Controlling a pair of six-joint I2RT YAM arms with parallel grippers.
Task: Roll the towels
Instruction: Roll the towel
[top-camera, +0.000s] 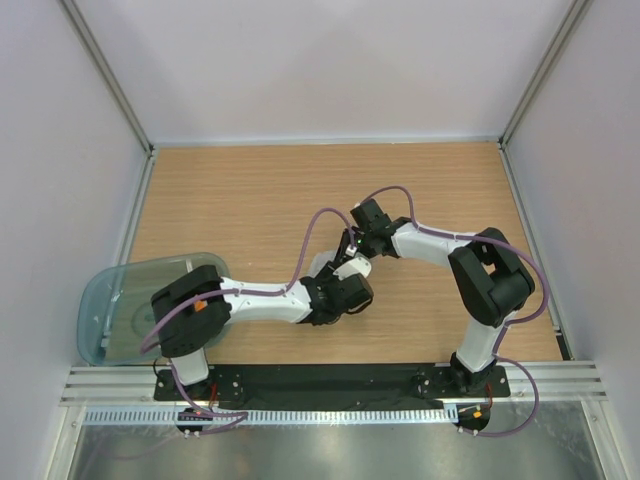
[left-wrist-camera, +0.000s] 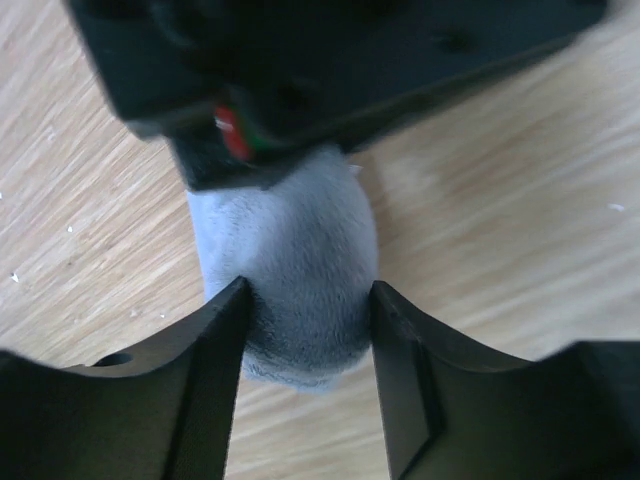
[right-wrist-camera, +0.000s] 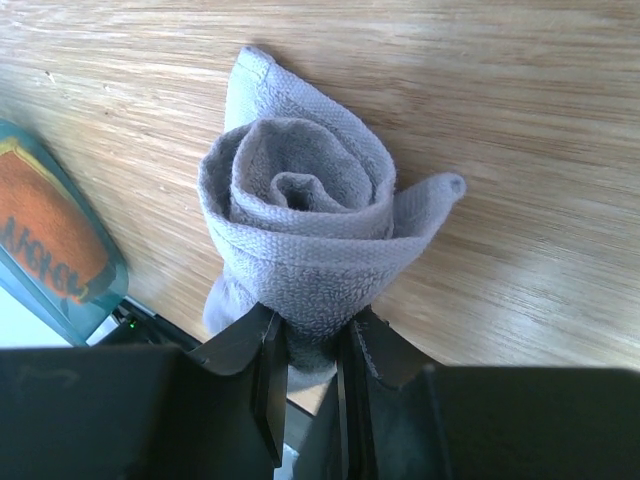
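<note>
The tub (top-camera: 110, 300) at the table's (top-camera: 250, 190) near left corner holds the orange towel (right-wrist-camera: 45, 225) (dark marks over it, unreadable), which only the right wrist view shows. The grey towel (right-wrist-camera: 300, 215), rolled, lies mid-table. The right gripper (right-wrist-camera: 310, 335) pinches its end narrowly; the left gripper (left-wrist-camera: 305, 300) presses its sides.

A translucent teal tub (top-camera: 104, 302) sits at the wooden table's (top-camera: 250, 190) left edge.
</note>
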